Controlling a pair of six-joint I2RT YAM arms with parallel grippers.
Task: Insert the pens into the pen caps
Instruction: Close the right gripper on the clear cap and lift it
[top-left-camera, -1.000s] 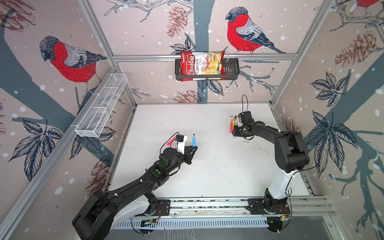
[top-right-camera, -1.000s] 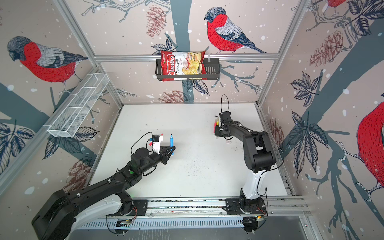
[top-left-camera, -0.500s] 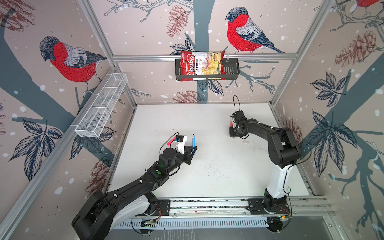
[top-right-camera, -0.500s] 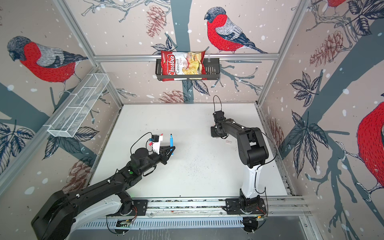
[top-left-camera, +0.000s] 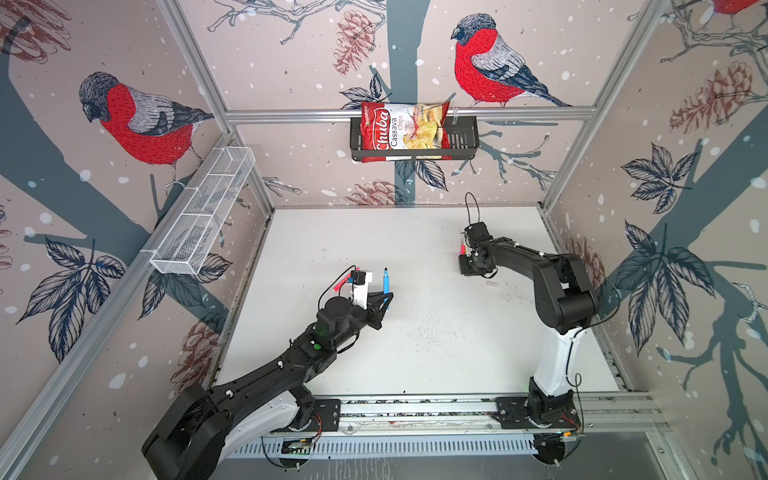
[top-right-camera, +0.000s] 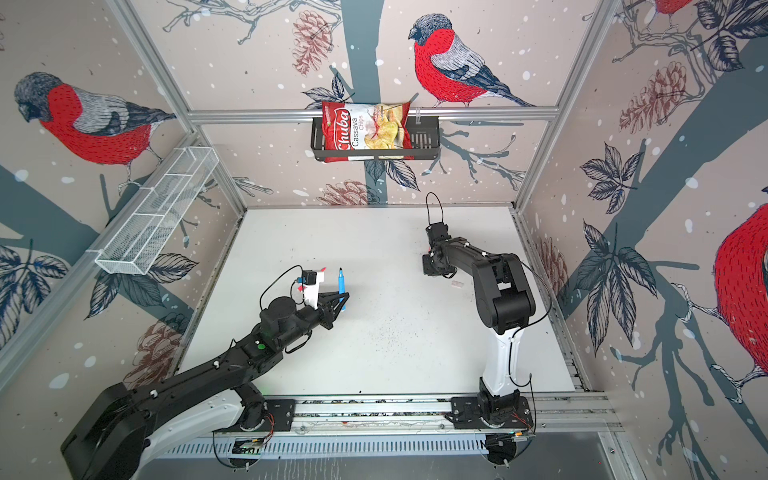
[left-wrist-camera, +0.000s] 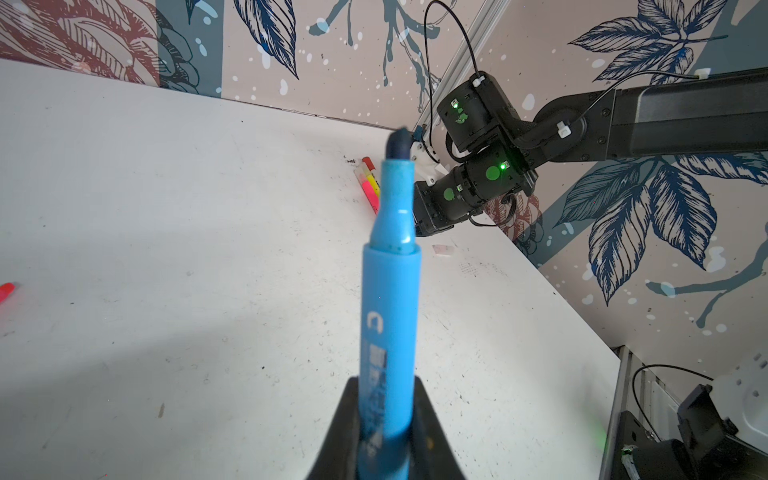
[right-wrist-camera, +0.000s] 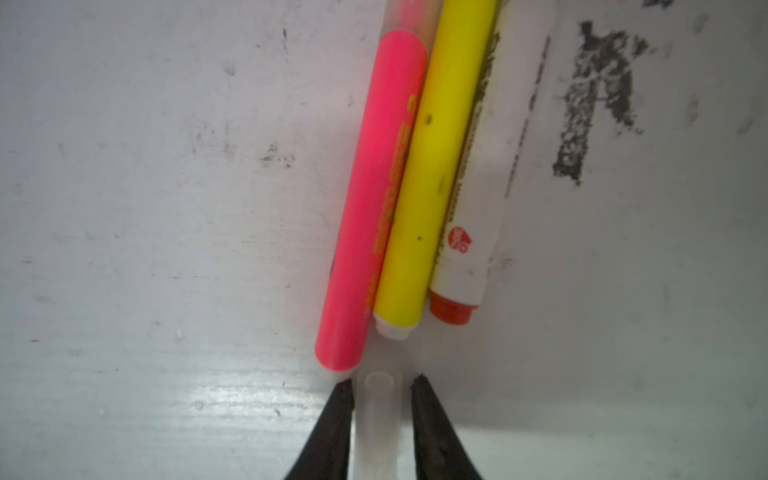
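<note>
Cap-picking looks to be the step in hand: the right tool (right-wrist-camera: 382, 390) is down at the desk (top-left-camera: 415, 340), a finger on each side of a translucent pen cap (right-wrist-camera: 376, 419) and close against it. Whether they pinch it yet I cannot tell. To do it well, the grip should land squarely on the cap's middle so the slick tube does not squirt out, then lift straight up. The pink pen (right-wrist-camera: 374, 199) ends just beside one finger, with the yellow pen (right-wrist-camera: 432, 166) and the white-barrelled pen (right-wrist-camera: 478, 199) lying tight alongside, and a sideways drag would likely scatter them. The left tool (top-left-camera: 384, 301) is clamped on the blue pen (top-left-camera: 386, 282), held upright with its tip bare, well apart from the cap — a steady target for the meeting. The desk is white, scuffed and ink-speckled, and another small cap (top-left-camera: 491, 284) lies loose near the right arm. Around it, bird-and-pinecone walls carry a black basket (top-left-camera: 465, 137) with a chips bag (top-left-camera: 403, 131) and a wire basket (top-left-camera: 203, 216).
</note>
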